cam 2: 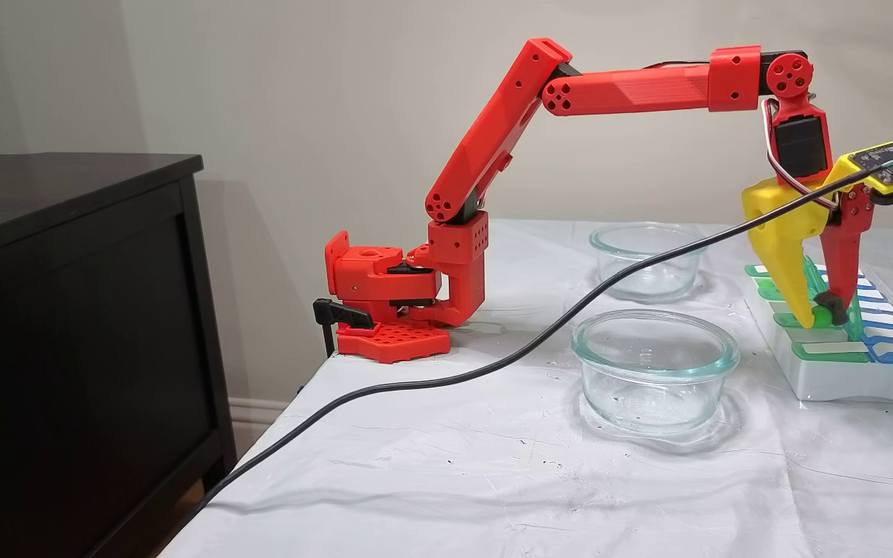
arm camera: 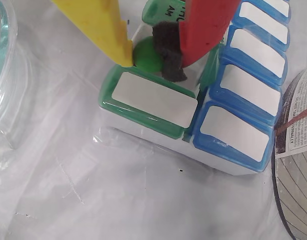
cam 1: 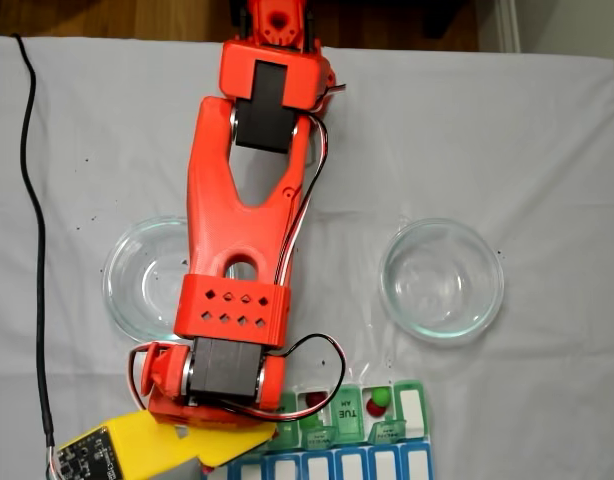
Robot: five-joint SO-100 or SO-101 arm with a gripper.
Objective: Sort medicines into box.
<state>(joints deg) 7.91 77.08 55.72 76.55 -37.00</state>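
A: Nearest in the wrist view: closed green lid [arm camera: 153, 99] with a white label, at the end of the box [arm camera: 228, 167]. Blue-lidded row [arm camera: 243, 95] runs to its right.

B: Gripper?

A: Gripper [arm camera: 154, 56] is right above the open compartment behind that lid. Yellow finger [arm camera: 101, 25] on the left, red finger [arm camera: 206, 25] with a black pad on the right, narrow gap, shut around a green ball [arm camera: 146, 56]. Ball touches both.

B: Side camera agrees?

A: Yes. Left to right in the fixed view from the side: dark cabinet [cam 2: 74, 310], arm base [cam 2: 392, 302] clamped at the desk [cam 2: 431, 465] edge, black cable [cam 2: 493, 364] across the cloth, two glass dishes [cam 2: 654, 368], then the gripper [cam 2: 822, 314] tips-down on the box [cam 2: 857, 380], green ball [cam 2: 824, 316] pinched at the tips.

B: Other medicines?

A: In the fixed view from above, two open green compartments to the right of the arm: one with a dark red ball [cam 1: 314, 399], then, past a lid marked TUE, one with a red ball [cam 1: 375, 409] and a green ball [cam 1: 384, 397] together. Both dishes look empty there, left one [cam 1: 137, 275] partly under the arm, right one [cam 1: 442, 280] clear of it.
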